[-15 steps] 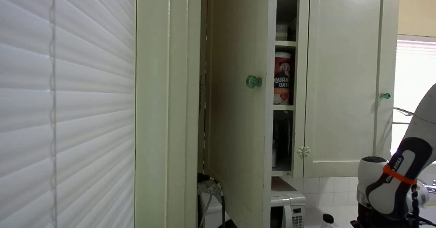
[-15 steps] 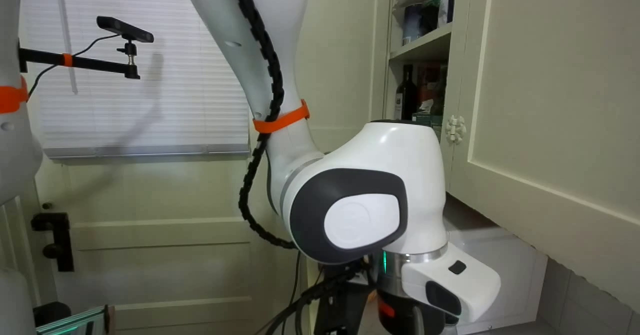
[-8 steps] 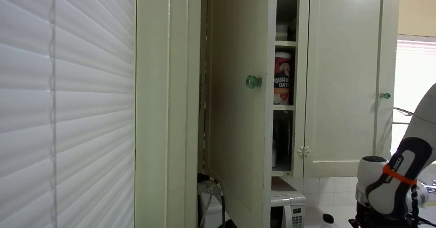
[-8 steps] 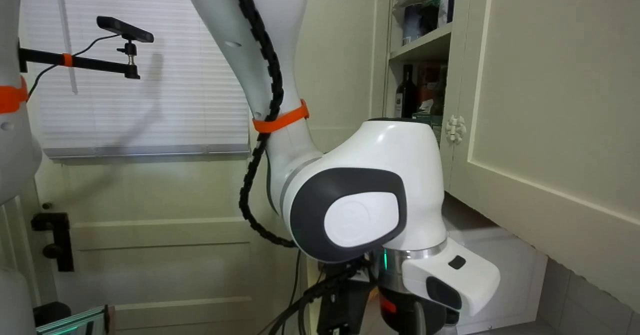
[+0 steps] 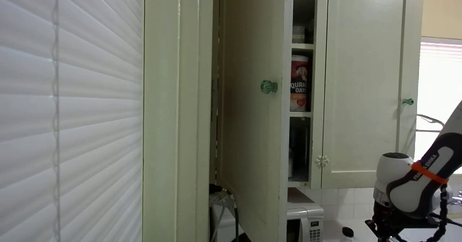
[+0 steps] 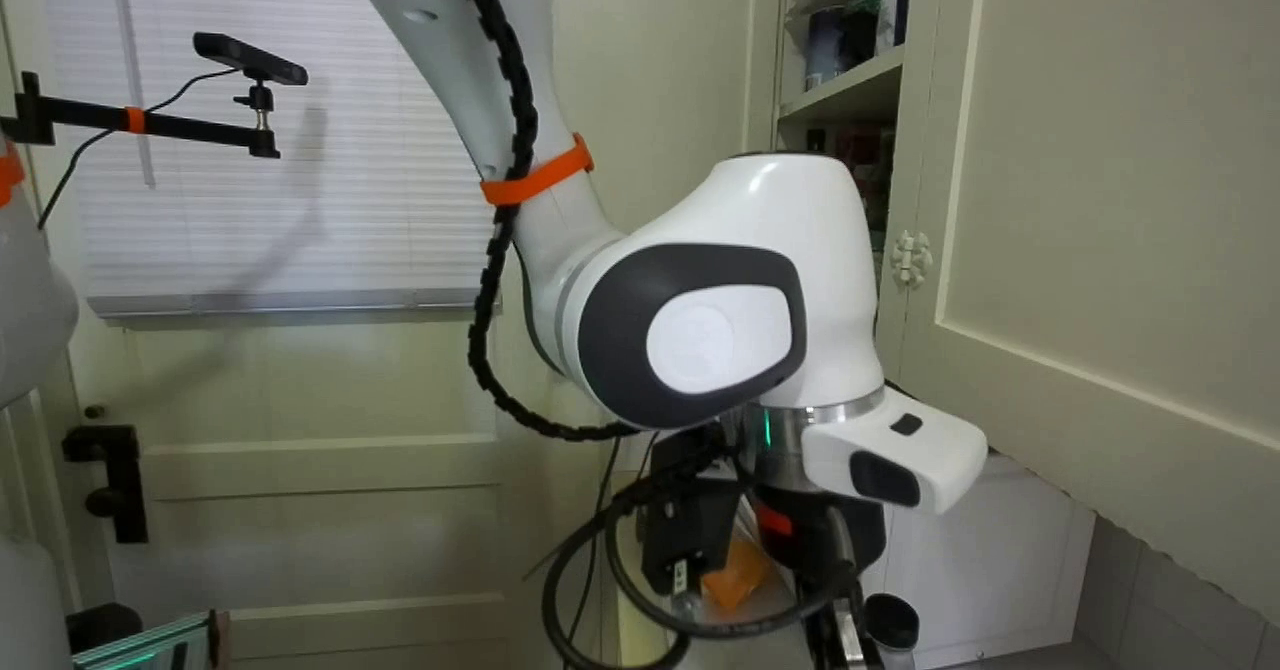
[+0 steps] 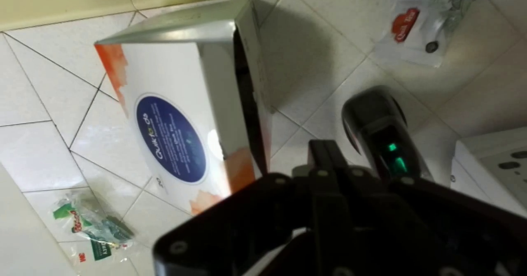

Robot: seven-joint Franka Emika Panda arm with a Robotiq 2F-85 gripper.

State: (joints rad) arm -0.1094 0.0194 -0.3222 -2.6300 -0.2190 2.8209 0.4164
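Box (image 7: 185,103) lies, in the wrist view, toward ten o'clock from the empty, pressed-together pincer (image 7: 324,148), seemingly pre-grasp; gripping would need parted jaws.

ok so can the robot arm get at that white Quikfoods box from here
Probably yes: in the wrist view, nothing visible stands between the fingers and the box, though they're shut and would need to open first.
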